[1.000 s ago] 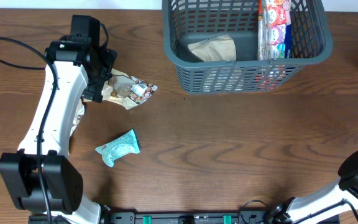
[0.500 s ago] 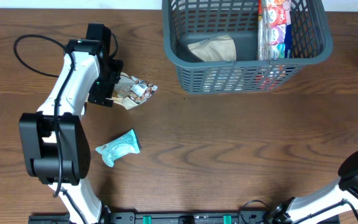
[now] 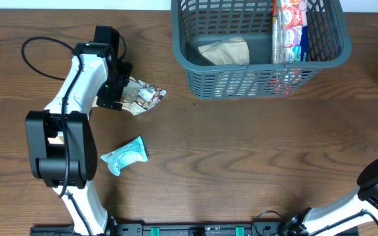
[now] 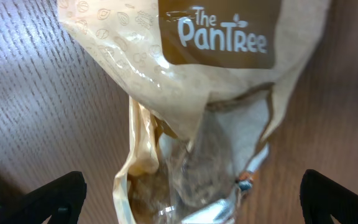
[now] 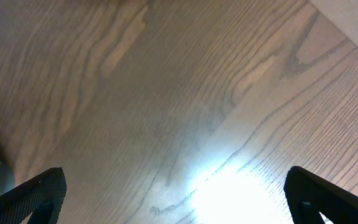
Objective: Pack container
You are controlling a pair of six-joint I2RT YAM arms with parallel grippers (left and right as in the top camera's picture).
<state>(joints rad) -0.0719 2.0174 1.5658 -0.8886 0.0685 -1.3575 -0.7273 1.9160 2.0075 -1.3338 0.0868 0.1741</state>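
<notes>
Both spread, L hand [image 3: 118,88] over beige snack pkt [image 3: 144,95], container [image 3: 241,68] well apart on its right, R hand [image 5: 179,199] above tabletop [image 5: 166,93]

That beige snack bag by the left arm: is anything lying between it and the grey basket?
Nothing visible does: only bare table separates the beige bag from the container. The teal packet lies off to the side. The bag must still clear the container's wall.

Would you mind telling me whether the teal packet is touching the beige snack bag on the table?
Apart. The overhead view shows a strip of table between the teal packet and the beige snack bag.
</notes>
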